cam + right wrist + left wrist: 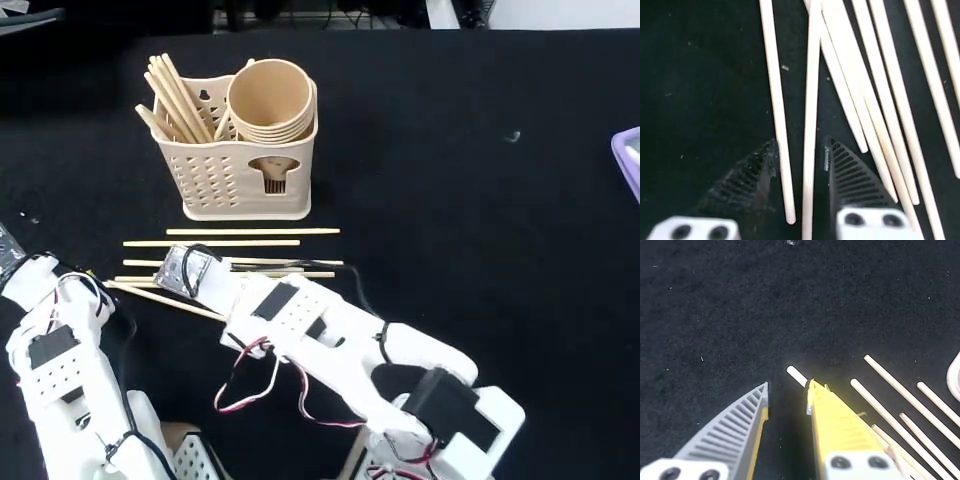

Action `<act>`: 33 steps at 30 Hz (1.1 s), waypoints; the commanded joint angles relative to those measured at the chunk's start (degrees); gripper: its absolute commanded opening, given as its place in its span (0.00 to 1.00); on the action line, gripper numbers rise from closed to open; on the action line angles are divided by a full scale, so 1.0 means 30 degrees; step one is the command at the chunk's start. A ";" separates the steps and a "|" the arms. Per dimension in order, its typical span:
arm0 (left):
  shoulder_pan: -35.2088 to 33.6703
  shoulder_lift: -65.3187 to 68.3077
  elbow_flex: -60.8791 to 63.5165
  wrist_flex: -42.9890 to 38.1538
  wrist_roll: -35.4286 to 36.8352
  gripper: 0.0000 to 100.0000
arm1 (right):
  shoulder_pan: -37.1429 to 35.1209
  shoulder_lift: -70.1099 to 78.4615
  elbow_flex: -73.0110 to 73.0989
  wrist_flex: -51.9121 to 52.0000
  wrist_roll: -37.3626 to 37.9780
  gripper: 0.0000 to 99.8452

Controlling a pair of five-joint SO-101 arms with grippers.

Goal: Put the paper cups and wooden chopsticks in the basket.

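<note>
left hand apart, chopstick end beside its yellow finger | right hand apart, straddling two loose chopsticks, contact unclear | paper cups stacked in basket beside leaning chopsticks | more lie on counter near basket

Overhead camera, close downward wrist cameras; chopsticks shared
</note>
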 commanded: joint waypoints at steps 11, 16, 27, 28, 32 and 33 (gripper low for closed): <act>0.0308 -0.0352 -0.0542 -0.0322 0.0088 0.14 | -0.1084 0.1568 -0.1656 -0.0586 -0.0029 0.15; 0.0308 -0.0352 -0.0542 -0.0322 0.0088 0.14 | -0.1084 0.1568 -0.1656 -0.0498 0.0117 0.00; 0.0278 -0.0352 -0.0513 -0.0322 0.0059 0.14 | -0.0996 0.1363 -0.1714 0.0205 0.0088 0.01; 0.0278 -0.0352 -0.0513 -0.0322 0.0059 0.14 | -0.0996 0.1216 -0.1919 0.0645 0.0088 0.01; 0.0278 -0.0352 -0.0454 -0.0322 0.0029 0.14 | -0.0733 -0.1275 -0.2476 0.3458 0.0117 0.01; 0.0278 -0.0352 -0.0425 -0.0322 0.0029 0.14 | -0.0703 -0.2007 -0.2447 0.3956 0.0117 0.01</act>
